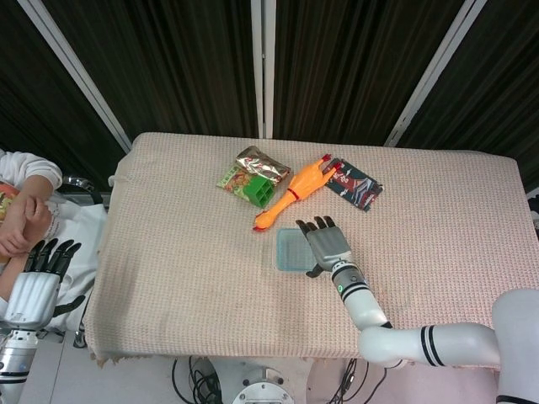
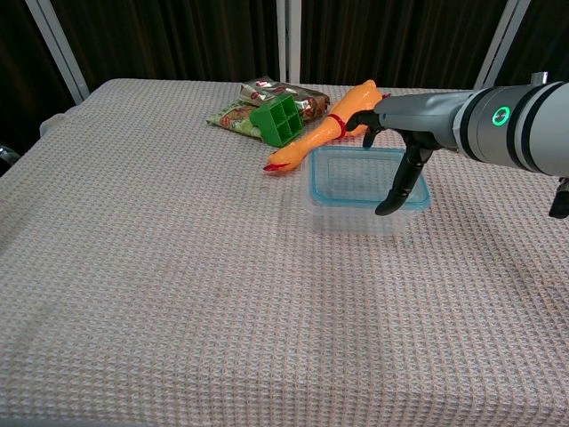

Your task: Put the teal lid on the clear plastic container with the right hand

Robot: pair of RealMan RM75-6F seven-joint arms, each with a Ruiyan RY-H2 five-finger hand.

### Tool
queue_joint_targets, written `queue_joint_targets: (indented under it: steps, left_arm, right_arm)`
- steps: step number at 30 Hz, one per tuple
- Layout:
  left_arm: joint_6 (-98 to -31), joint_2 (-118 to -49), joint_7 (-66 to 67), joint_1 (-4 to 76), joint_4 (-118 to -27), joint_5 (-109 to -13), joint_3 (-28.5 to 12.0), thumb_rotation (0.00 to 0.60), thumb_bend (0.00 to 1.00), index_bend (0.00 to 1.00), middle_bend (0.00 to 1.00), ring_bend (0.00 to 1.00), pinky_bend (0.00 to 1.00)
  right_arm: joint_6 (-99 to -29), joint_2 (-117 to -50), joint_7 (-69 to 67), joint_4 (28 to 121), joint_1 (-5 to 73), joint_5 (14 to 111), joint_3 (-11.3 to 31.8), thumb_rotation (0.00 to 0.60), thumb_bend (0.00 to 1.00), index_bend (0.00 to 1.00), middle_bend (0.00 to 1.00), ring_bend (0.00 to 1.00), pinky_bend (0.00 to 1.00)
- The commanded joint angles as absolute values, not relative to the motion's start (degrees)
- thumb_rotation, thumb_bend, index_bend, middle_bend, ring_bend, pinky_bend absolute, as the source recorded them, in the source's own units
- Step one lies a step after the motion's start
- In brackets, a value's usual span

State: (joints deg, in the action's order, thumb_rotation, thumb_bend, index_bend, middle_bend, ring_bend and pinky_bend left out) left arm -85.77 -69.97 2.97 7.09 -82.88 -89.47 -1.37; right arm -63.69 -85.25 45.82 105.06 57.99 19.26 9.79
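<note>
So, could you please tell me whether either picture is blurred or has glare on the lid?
Head view: sharp and evenly lit, no glare on the teal plastic lid. Chest view: sharp too; the right hand casts only a faint shadow on the woven tablecloth.

Lid (image 2: 369, 178) on container (image 2: 360, 216); toy chicken (image 2: 329, 124) behind.
</note>
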Motion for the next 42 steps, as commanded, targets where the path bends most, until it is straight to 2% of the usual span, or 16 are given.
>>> queue_joint_targets:
  steps: [1,10,34,37,42]
  left_arm:
    - [-85.8,-70.01,2.85,7.06,-82.74,-89.46,-1.35,0.6,0.06,0.11,0.09,0.01,0.01]
    - [-85.95,-70.07,3.06,7.17,-82.76,-89.64,-1.38,0.6,0.06,0.11,0.09,0.01,0.01]
    - [-86.25,-70.59,2.52,6.36,-82.09,-88.98,-1.07,0.6,0.06,0.11,0.09,0.01,0.01]
    - [-86.28,-70.65,2.42,6.28,-81.98,-88.89,-1.07,0.6,0.06,0.11,0.09,0.01,0.01]
    - [-86.35,-70.71,2.54,6.33,-81.91,-88.93,-1.17,0.6,0.06,0.11,0.09,0.01,0.01]
  right_arm:
    - [-64.03,-85.24,45.53,105.33,57.81,19.62,9.45,0.6,0.06,0.03,0.32,0.0,0.0]
    - [-65.38,-84.68,45.0,107.13,57.6,21.72,9.15,0.6,0.06,0.03,0.32,0.0,0.0]
    - [-64.14,-88.78,50.06,102.34,61.61,17.79,7.85,0.6,0.06,0.03,0.32,0.0,0.0]
    - [-64.3,-88.88,49.71,102.39,61.44,18.4,7.74,0.6,0.06,0.01,0.29,0.0,0.0]
    - [-64.01,-88.08,48.31,103.15,60.59,20.28,7.4,0.6,0.01,0.0,0.14,0.0,0.0]
